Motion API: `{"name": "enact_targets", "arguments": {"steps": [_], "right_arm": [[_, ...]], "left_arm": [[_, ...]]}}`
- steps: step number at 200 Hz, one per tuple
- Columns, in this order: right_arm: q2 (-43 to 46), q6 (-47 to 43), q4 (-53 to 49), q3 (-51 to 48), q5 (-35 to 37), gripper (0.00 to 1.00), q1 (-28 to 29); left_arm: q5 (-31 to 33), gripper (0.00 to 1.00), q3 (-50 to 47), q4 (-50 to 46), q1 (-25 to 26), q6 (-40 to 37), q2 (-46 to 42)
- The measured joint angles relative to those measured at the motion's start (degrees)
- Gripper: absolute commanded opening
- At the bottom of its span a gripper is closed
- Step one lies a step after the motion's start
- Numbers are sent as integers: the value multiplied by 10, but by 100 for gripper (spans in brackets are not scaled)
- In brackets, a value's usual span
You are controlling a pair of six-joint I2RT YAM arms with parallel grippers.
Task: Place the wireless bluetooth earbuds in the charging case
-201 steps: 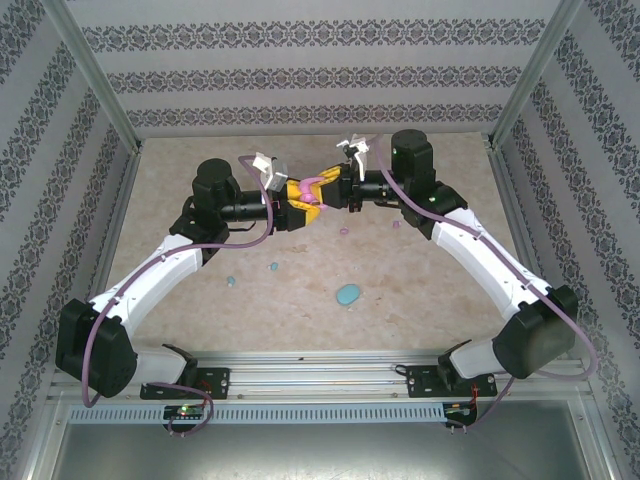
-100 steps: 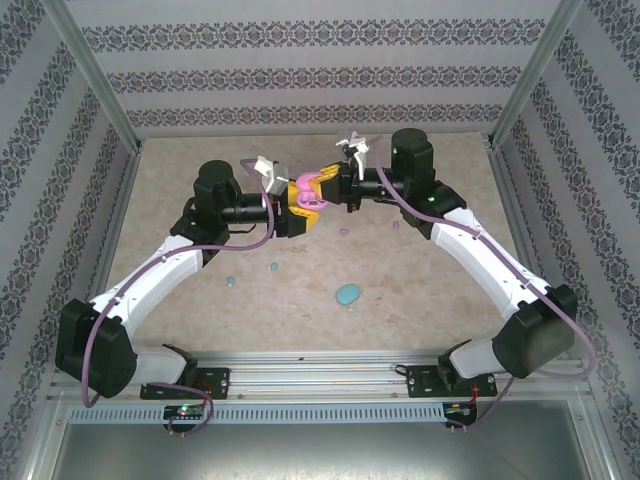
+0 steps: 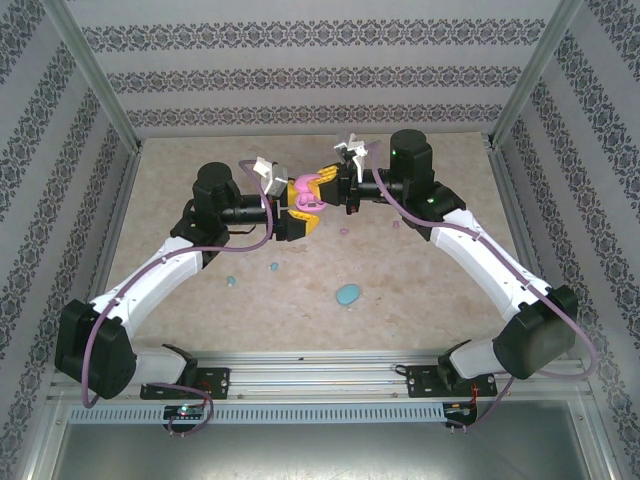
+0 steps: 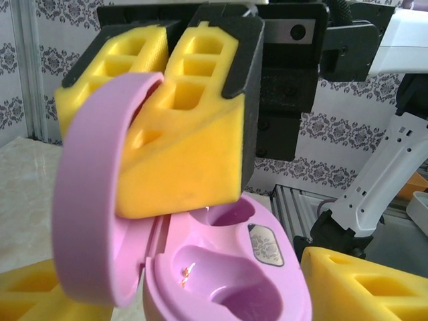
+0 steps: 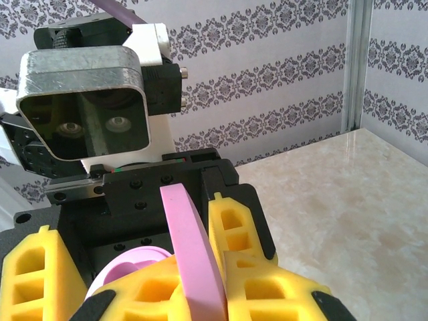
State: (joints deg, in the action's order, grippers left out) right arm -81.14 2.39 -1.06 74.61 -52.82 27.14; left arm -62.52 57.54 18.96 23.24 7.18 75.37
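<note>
The charging case [image 4: 227, 274] is open: right end effector [image 3: 325, 186] pinches its lid [image 4: 93, 200], left end effector [image 3: 300, 220] released. Next, likely fetch a pink earbud [image 3: 345, 232].

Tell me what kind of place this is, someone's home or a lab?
Probably a robot test cell dressed like a room, not a home. Bare aluminium posts frame flat wallpaper panels, and a left arm and a right arm are bolted to a slotted rail at the near edge of the table.
</note>
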Motion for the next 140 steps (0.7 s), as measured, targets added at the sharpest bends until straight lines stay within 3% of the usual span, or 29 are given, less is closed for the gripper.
{"name": "enact_targets", "arguments": {"steps": [58, 120, 140], "right_arm": [[0, -5, -10, 0, 0, 0, 0], [0, -10, -17, 0, 0, 0, 0], [0, 0, -16, 0, 0, 13, 0]], "left_arm": [[0, 59, -3, 8, 0, 7, -1], [-4, 35, -7, 14, 0, 18, -1], [-5, 32, -7, 14, -1, 17, -1]]}}
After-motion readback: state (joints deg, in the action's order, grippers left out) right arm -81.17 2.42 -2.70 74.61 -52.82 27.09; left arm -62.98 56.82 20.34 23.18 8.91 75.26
